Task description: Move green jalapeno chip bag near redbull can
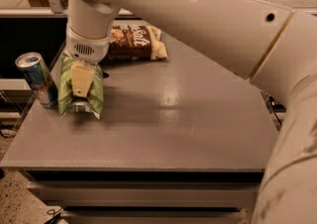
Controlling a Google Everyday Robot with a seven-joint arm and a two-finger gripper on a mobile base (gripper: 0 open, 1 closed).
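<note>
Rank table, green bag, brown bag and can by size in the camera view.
1. table
2. green bag and brown bag: too alike to rank; brown one farther, partly behind the arm
3. can
The gripper holds the green bag beside the can.

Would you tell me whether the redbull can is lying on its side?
No, the redbull can stands upright near the edge of the table, beside the green jalapeno chip bag that the tool grips.

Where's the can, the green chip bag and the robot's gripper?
Slim blue-and-silver redbull can (pixel 38 80): camera view, left edge of the table.
Flat green crinkly jalapeno chip bag (pixel 97 91): camera view, left half.
Gripper (pixel 80 91): camera view, fingertips gripping the bag, right of can.
</note>
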